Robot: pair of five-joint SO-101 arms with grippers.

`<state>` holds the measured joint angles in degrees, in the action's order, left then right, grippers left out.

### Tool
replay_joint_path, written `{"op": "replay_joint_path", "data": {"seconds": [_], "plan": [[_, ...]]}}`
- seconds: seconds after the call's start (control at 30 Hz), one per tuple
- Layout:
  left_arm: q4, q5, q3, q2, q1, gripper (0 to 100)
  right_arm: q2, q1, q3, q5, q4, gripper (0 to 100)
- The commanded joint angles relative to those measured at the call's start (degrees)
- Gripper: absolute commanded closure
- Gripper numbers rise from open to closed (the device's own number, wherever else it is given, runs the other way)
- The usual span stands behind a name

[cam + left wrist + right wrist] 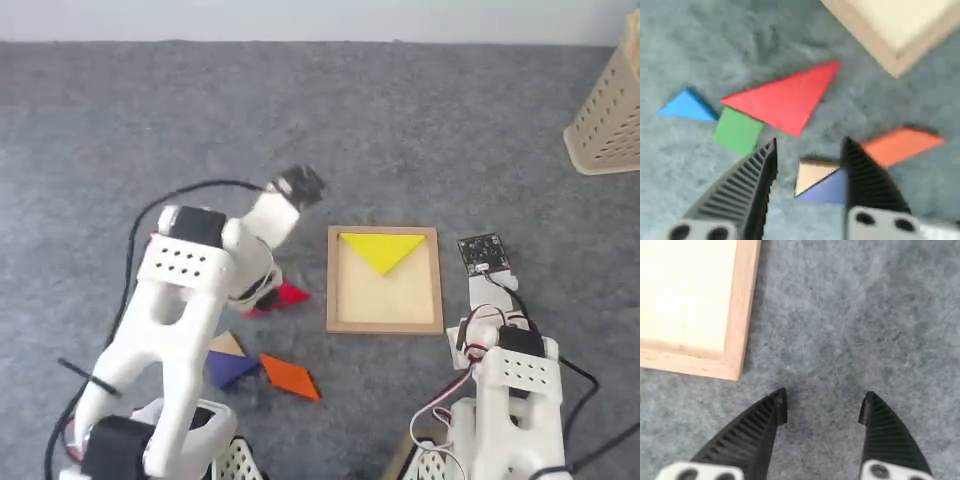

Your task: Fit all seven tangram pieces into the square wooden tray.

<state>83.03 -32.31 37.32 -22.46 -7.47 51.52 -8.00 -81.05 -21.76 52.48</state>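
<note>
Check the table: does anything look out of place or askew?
Nothing damaged. Only the yellow triangle sits in the wooden tray; the tan triangle and dark blue piece lie touching outside it.

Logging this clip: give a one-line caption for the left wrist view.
Open left gripper near the loose red triangle, green square and orange parallelogram, outside the tray.

I see: yellow triangle (382,250), pale wood tray (384,322), red triangle (782,100), orange piece (900,145), blue triangle (687,106), green square (737,130), grey counter (200,120).
</note>
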Motion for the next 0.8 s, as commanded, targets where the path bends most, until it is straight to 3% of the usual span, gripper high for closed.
{"op": "replay_joint_path", "data": {"seconds": [0.0, 0.17, 0.3, 0.77], "plan": [[-5.1, -8.9, 2.3, -0.4, 0.7, 71, -0.5, -0.4, 0.1, 0.6, -0.8, 75.7], [-14.9, -16.7, 3.5, 6.4, 3.3, 70, -0.5, -0.4, 0.1, 0.6, -0.8, 75.7], [-15.6, -20.7, 3.2, 13.2, 3.3, 70, -0.5, -0.4, 0.1, 0.6, -0.8, 75.7], [-18.2, -21.1, -10.1, 34.3, 5.2, 73, -0.5, -0.4, 0.1, 0.5, -0.8, 75.7]]}}
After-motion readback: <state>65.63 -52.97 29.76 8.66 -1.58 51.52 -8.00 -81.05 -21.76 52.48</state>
